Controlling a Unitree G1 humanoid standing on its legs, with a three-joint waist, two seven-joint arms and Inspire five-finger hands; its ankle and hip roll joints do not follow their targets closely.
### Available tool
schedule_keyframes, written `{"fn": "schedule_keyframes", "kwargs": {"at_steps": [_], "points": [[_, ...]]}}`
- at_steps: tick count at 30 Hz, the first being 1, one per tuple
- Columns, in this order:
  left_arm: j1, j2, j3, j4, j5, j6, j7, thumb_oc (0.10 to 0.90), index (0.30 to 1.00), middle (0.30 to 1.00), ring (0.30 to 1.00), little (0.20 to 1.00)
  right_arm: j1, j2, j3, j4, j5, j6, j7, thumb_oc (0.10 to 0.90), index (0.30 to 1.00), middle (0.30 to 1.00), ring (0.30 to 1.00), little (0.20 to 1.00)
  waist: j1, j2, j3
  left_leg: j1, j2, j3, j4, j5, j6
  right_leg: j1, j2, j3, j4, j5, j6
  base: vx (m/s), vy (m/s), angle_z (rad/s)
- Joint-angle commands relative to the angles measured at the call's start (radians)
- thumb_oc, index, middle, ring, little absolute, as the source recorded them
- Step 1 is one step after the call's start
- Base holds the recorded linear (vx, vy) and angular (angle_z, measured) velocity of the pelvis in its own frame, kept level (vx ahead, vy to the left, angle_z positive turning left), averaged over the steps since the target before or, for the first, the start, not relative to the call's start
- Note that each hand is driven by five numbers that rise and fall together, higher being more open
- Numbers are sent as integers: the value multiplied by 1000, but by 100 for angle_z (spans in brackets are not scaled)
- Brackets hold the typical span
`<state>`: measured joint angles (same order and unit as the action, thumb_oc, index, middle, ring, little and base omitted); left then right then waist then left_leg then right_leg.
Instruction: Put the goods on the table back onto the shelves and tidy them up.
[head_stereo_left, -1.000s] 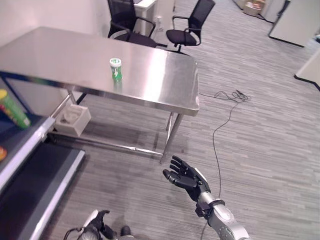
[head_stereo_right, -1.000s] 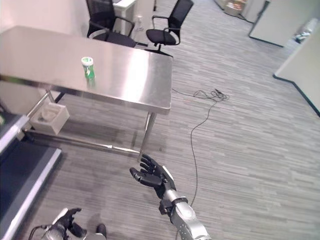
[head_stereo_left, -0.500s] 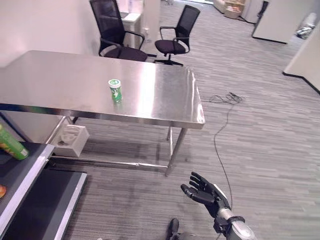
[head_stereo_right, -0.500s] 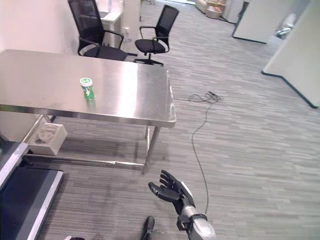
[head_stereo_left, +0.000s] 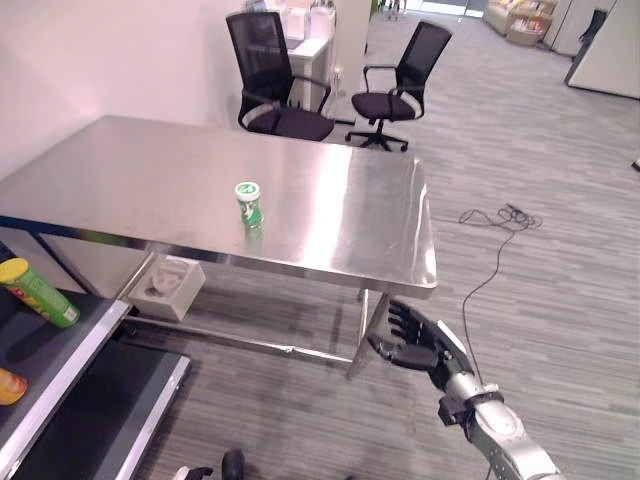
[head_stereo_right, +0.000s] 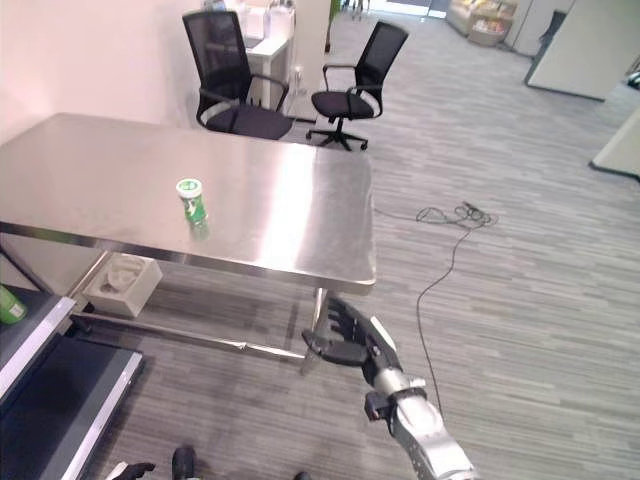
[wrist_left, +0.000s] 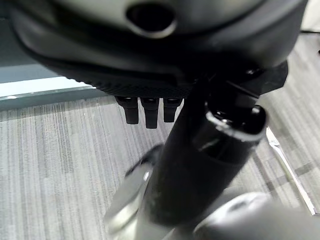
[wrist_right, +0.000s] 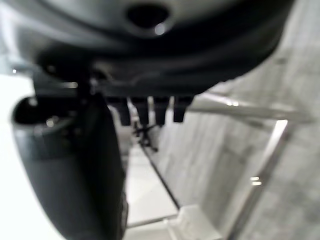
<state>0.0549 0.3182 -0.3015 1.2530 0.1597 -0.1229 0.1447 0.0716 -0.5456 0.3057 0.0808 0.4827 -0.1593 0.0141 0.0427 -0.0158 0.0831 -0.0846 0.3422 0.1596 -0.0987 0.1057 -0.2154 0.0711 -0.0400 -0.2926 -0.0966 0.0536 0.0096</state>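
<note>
On the steel table a green can stands upright; right hand hangs below, fingers spread, empty.

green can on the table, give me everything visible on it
The green can is a small cylinder with a pale lid bearing a green mark and a green printed body. It stands upright on the steel table, roughly mid-width and towards the near edge, its reflection showing on the shiny top. Nothing else is on the table or touches the can. The right hand hangs open, off the table's near right corner and well apart from it.
</note>
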Motion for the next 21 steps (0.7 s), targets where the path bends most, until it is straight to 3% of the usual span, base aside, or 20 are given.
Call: {"fn": "schedule_keyframes", "kwargs": {"at_steps": [1, 2, 3, 4, 6, 7, 9, 10, 11, 13, 14, 15, 17, 21], "points": [[-56, -42, 5, -64, -4, -63, 36, 800, 900, 900, 900, 900, -113, -39, -42, -169, -92, -163, -41, 800, 900, 900, 900, 900, -4, -5, -26, -6, 24, -76, 11, 111, 43, 4, -102, 23, 101, -104, 135, 195, 656, -54], [-54, -45, 10, -62, -22, -67, 47, 800, 900, 900, 900, 900, -130, -44, -32, -175, -75, -165, -30, 800, 900, 900, 900, 900, -1, 15, -32, 13, 30, -154, 20, 132, 31, -2, -113, 58, 127, -106, 151, 198, 740, -71], [-62, -56, 6, -40, -27, -64, 48, 800, 900, 900, 900, 900, -127, -44, -27, -176, -64, -160, -20, 800, 900, 900, 900, 900, -19, 25, -39, 21, 28, -173, 22, 111, 19, 0, -140, 64, 150, -110, 166, 216, 934, -82], [-72, -66, -14, -17, 3, -59, 37, 800, 900, 900, 900, 900, -102, -39, -39, -183, -81, -145, -13, 800, 900, 900, 900, 900, -36, 32, -52, 29, 17, -128, 17, 80, 18, 1, -174, 61, 161, -107, 183, 165, 1003, -39], [-87, -78, -49, 21, 76, -59, 2, 800, 900, 900, 900, 900, -33, -16, -77, -175, -158, -116, -15, 800, 900, 900, 900, 900, -55, 6, -63, 52, -84, -56, 11, 5, 58, -21, -278, 73, 191, -23, 228, 76, 874, -24], [-78, -64, -28, 32, 71, -52, -1, 800, 900, 900, 900, 900, 1, 19, -84, -184, -133, -108, 0, 800, 900, 900, 900, 900, -61, 1, -58, 73, -132, -1, 11, -27, 95, -62, -322, 74, 240, 24, 223, -2, 725, -22], [-64, -49, 9, 31, 56, -46, 9, 800, 900, 900, 900, 900, 27, 50, -89, -186, -166, -105, -20, 800, 900, 900, 900, 900, -55, -6, -42, 95, -177, 55, 11, -57, 141, -104, -372, -21, 337, 56, 199, -11, 524, -87], [-61, -46, 16, 32, 50, -44, 11, 800, 900, 900, 900, 900, 38, 55, -96, -189, -188, -107, -33, 800, 900, 900, 900, 900, -53, -9, -38, 102, -187, 73, 11, -64, 148, -106, -381, -63, 356, 56, 199, 2, 332, -140], [-43, -48, 17, 14, 70, -41, 20, 800, 900, 900, 900, 900, 108, 73, -182, -246, -256, -112, -97, 800, 900, 900, 900, 900, -62, -22, -21, 127, -214, 96, 11, -73, 160, -103, -353, -96, 343, 57, 205, 3, 229, -121], [-35, -49, 6, 2, 89, -41, 23, 800, 900, 900, 900, 900, 135, 80, -229, -276, -289, -120, -138, 800, 900, 900, 900, 900, -61, -24, -23, 129, -226, 103, 11, -80, 163, -88, -362, -129, 319, 61, 212, -7, 82, -16], [-30, -52, -3, -19, 108, -44, 29, 800, 900, 900, 900, 900, 175, 89, -283, -307, -373, -116, -189, 800, 900, 900, 900, 900, -65, -29, -30, 124, -227, 105, 11, -83, 159, -72, -363, -144, 277, 77, 223, -11, -7, 4], [-29, -52, -4, -19, 108, -44, 30, 800, 900, 900, 900, 900, 178, 90, -284, -309, -375, -114, -189, 800, 900, 900, 900, 900, -63, -29, -30, 124, -226, 105, 11, -83, 159, -70, -362, -145, 274, 78, 222, -20, -74, 0], [-19, -60, 1, -46, 115, -50, 45, 800, 900, 900, 900, 900, 209, 82, -361, -371, -508, -124, -269, 800, 900, 900, 900, 900, -70, -27, -41, 118, -203, 125, 11, -73, 146, -59, -357, -135, 222, 95, 235, -23, -104, -3], [-8, -75, -9, -48, 130, -50, 44, 800, 900, 900, 900, 900, 217, 93, -399, -427, -556, -116, -310, 800, 900, 900, 900, 900, -68, -27, -55, 120, -177, 143, 11, -67, 133, -36, -335, -134, 159, 77, 238, -4, -107, -33]]}}
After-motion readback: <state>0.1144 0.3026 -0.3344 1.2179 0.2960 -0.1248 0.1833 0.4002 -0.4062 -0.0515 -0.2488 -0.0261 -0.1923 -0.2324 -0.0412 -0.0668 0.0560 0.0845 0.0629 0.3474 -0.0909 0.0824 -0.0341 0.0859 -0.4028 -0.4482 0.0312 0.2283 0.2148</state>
